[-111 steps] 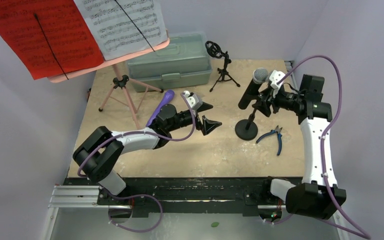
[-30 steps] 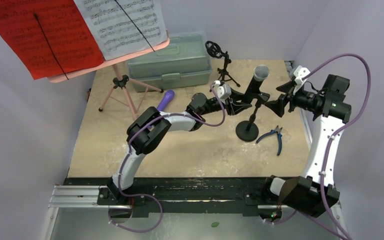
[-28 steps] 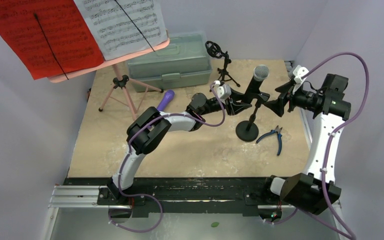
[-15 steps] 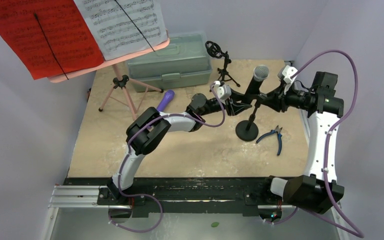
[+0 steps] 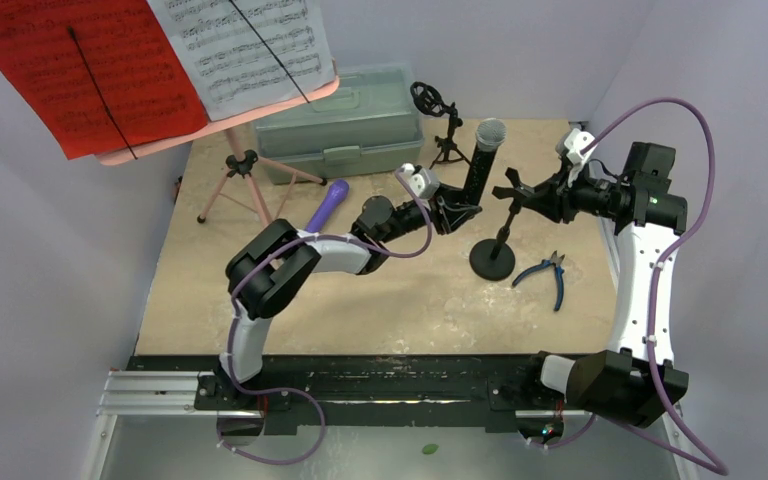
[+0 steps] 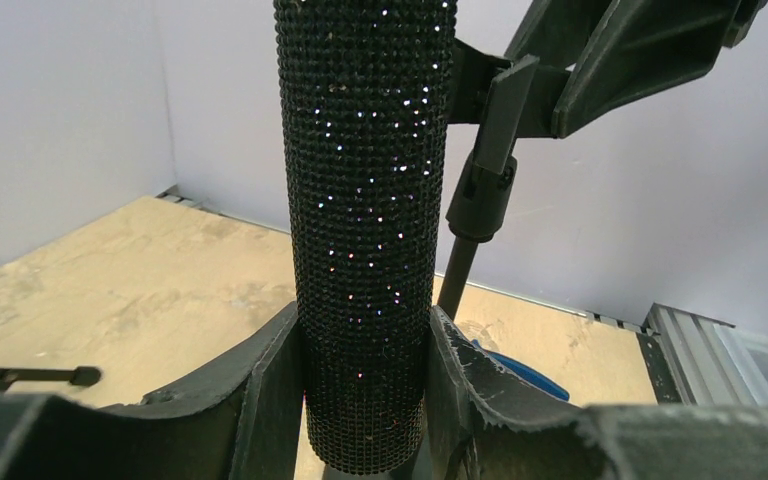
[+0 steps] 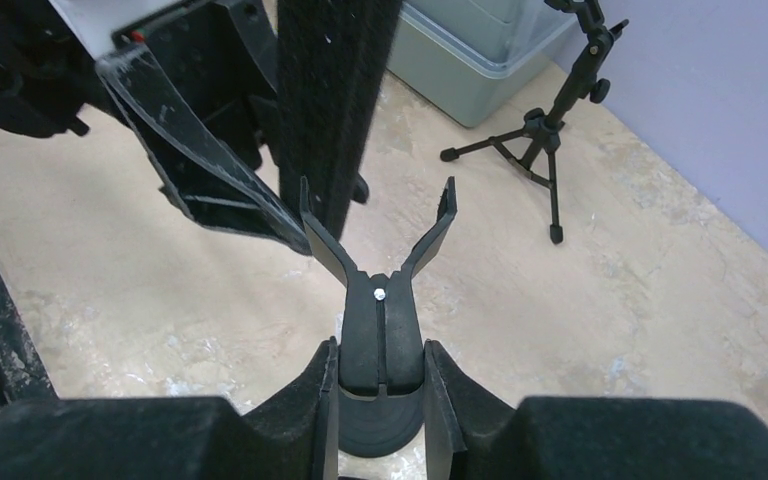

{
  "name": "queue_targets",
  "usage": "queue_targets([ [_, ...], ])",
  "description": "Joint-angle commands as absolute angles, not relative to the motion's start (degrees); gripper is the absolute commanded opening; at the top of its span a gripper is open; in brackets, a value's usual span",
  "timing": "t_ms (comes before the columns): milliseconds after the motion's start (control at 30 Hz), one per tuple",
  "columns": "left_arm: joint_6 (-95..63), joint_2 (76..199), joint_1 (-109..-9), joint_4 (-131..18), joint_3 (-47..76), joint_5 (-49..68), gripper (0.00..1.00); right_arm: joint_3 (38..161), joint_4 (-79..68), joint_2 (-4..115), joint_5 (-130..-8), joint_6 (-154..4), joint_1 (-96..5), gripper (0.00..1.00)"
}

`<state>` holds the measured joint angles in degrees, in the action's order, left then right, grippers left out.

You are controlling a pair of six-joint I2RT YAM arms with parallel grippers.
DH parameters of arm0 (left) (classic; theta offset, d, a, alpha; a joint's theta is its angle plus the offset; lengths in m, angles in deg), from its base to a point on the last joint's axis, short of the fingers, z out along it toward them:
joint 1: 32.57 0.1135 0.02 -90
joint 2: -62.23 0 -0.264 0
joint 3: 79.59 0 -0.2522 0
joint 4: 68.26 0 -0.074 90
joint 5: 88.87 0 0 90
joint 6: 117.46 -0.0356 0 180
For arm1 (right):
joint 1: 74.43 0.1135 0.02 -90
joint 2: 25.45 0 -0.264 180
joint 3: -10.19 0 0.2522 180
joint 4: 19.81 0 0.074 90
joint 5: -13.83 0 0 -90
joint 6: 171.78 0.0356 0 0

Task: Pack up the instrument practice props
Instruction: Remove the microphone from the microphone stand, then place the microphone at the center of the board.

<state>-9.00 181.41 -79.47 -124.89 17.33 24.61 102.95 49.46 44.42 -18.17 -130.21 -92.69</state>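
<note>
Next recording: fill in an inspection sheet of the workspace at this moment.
Surface: beige mottled tabletop, nothing spilled seen.
Job's things: black microphone upright, out of the stand clip; purple microphone lying flat; pink tripod standing, holding sheet-music pages; small tripod mount standing.
Clutter: blue-handled pliers beside the stand base; grey-green case, lid shut.
Grippers: left gripper shut on the black microphone; right gripper shut on the stand clip.
Cables: purple cables looped along both arms, snagging nothing seen.
Surroundings: plain walls on three sides; otherwise nothing seen.
</note>
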Motion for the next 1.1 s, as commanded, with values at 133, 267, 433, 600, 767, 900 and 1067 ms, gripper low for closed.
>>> queue_targets([
  [133,-12.45,167.85,-78.89,-123.12,27.1,20.69,0.0,102.16,51.04,44.14,-16.39,-133.71,-92.52,0.7],
  [267,-14.28,162.66,-78.9,-114.65,31.85,18.85,0.0,100.03,48.37,42.73,-14.24,-132.14,-92.61,0.94],
  [433,-15.67,156.21,-78.94,-101.81,35.75,16.33,0.0,94.82,42.13,40.12,-14.57,-127.44,-92.62,0.99],
  [600,-16.76,149.78,-78.91,-88.32,39.29,13.43,0.0,87.93,34.19,36.92,-14.82,-121.47,-94.1,0.99],
  [767,-18.03,142.83,-78.83,-81.25,44.17,8.33,0.0,84.06,32.71,34.32,-12.89,-121.53,-95.13,0.99],
  [900,-18.4,140.6,-78.91,-75.48,45.07,5.2,0.0,82.69,32.48,33.45,-12.62,-122.42,-95.26,0.99],
  [1067,-18.03,139.94,-78.81,-70.95,45.79,1.36,0.0,82.49,32.63,33.52,-12.18,-122.21,-95.24,0.99],
])
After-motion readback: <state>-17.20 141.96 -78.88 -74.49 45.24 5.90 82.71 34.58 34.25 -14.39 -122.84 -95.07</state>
